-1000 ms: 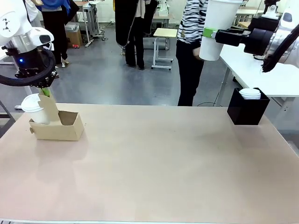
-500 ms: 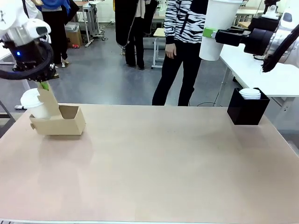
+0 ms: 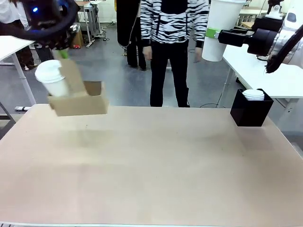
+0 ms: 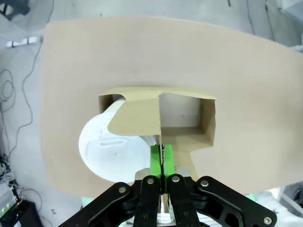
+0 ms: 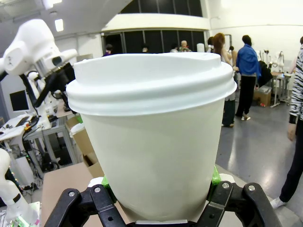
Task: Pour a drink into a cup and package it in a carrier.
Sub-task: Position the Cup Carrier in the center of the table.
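Left gripper (image 4: 162, 158) pinches only the carrier's (image 3: 78, 105) tab above the table (image 3: 151, 165), so its seemingly tilted cup (image 3: 53, 80) could topple; right gripper (image 5: 161, 184) clamps a second cup (image 5: 151, 137).

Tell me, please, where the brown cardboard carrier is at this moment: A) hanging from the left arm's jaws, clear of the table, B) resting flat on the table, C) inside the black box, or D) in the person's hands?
A: the left jaws are shut on the tall handle tab of the carrier, which hangs above the table with one lidded cup seated in it.
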Robot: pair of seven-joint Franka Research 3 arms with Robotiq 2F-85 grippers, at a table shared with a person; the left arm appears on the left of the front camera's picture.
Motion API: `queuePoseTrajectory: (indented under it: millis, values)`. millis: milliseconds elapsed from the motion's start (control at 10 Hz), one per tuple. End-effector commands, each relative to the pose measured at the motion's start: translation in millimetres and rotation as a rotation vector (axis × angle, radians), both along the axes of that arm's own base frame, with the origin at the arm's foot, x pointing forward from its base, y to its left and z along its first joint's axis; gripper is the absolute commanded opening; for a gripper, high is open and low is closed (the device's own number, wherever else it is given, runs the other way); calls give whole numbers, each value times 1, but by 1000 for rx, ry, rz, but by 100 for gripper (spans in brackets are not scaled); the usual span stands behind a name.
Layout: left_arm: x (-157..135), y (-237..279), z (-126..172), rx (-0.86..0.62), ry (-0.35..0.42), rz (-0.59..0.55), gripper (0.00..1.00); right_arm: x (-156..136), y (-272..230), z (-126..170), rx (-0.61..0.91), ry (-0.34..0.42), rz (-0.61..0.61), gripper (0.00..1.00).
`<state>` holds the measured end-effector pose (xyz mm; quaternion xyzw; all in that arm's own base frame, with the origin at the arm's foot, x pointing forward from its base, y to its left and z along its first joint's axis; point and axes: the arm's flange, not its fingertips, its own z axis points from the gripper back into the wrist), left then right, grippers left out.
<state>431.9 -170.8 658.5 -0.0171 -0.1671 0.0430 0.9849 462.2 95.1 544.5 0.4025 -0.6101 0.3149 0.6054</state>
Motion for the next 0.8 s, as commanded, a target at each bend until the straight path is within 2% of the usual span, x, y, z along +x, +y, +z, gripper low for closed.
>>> queuePoseTrajectory:
  millis: [0, 400, 700]
  values:
    - [4, -55, -1, 40, 27, 1, 2, 2, 1, 4, 2, -26, 2, 80]
    - [-28, -169, -38, 89, 41, -64, 2, 2, 1, 4, 2, -26, 2, 80]
    - [-35, -206, -87, 72, 102, -116, 2, 2, 1, 4, 2, -26, 2, 80]
